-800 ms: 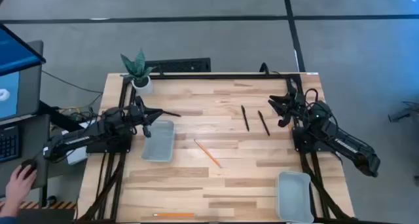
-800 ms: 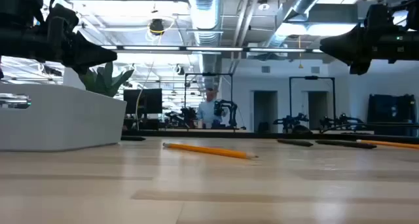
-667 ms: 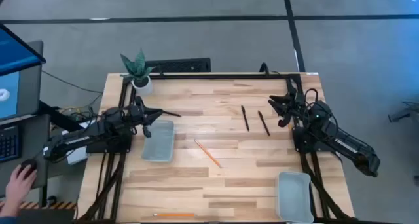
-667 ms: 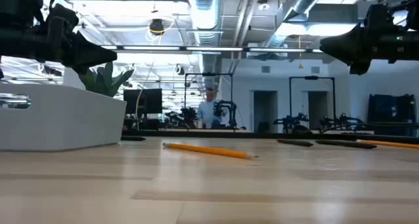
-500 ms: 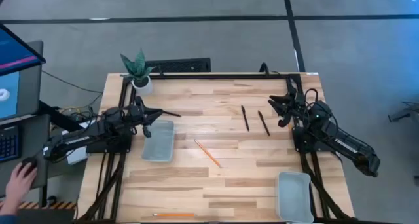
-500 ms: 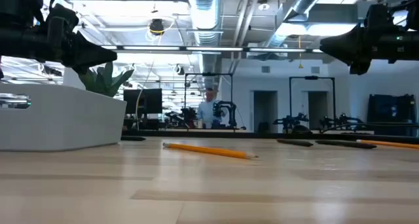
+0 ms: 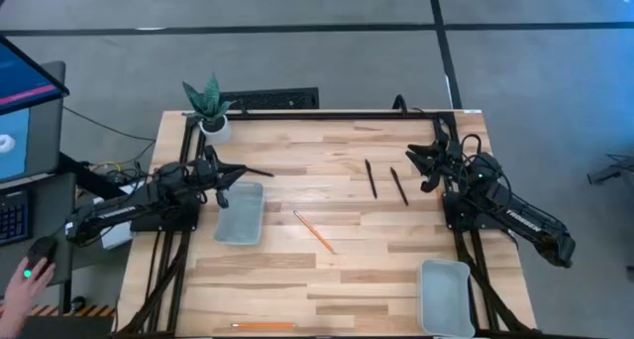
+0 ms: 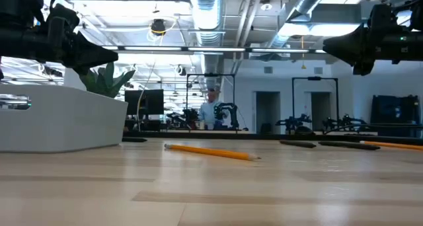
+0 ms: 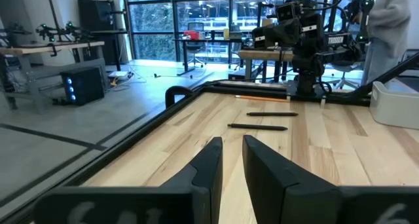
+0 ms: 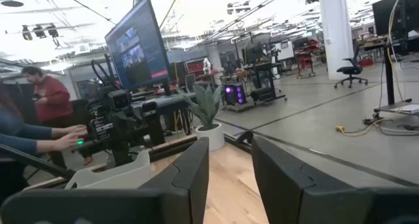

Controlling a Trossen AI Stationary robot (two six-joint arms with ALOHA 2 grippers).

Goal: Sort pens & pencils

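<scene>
From above, nothing on the worktop (image 7: 297, 270) has shifted since the earlier frame; only a person's hand (image 7: 28, 280) at the far left edge has moved, while two pens (image 7: 371, 178) lie near the right end effector (image 7: 420, 166) and a pencil (image 7: 313, 231) lies mid-worktop, another at the near edge. At worktop height the pencil (image 8: 210, 151) is plain but the pens (image 8: 297, 145) are thin dark slivers. The left end effector (image 9: 228, 160) hangs empty, fingers nearly together beside a tray, and the right end effector (image 10: 229, 171) is parted, empty.
</scene>
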